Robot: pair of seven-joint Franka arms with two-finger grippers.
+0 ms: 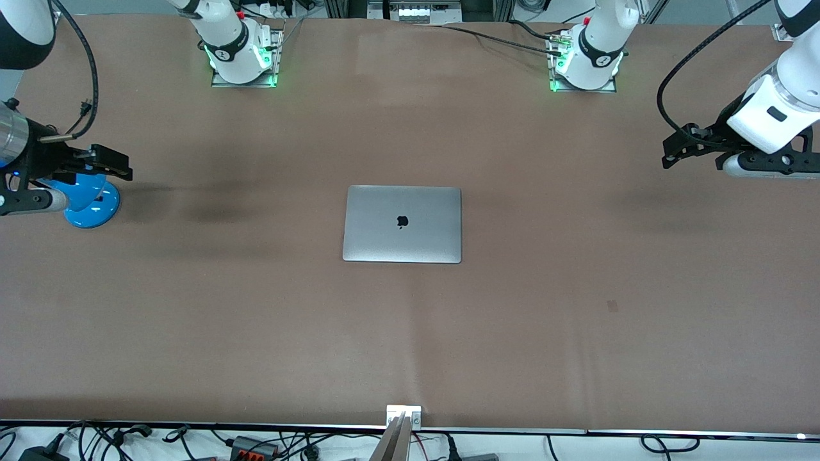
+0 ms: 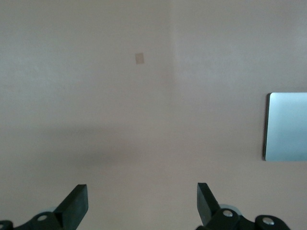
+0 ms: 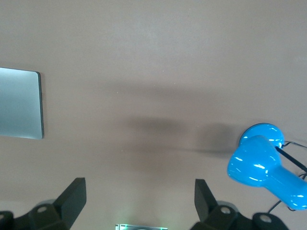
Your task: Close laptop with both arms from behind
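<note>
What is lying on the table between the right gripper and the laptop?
Nothing: in the front view only bare brown table separates the right gripper from the closed laptop.

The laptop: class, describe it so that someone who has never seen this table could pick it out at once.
Start from the wide brown table and look to its middle, between the two arms' ends. There the laptop lies flat with its lid shut, a slim silver-grey slab. Its black apple logo sets it apart from the only other item, a rounded bright blue object at the right arm's end.
</note>
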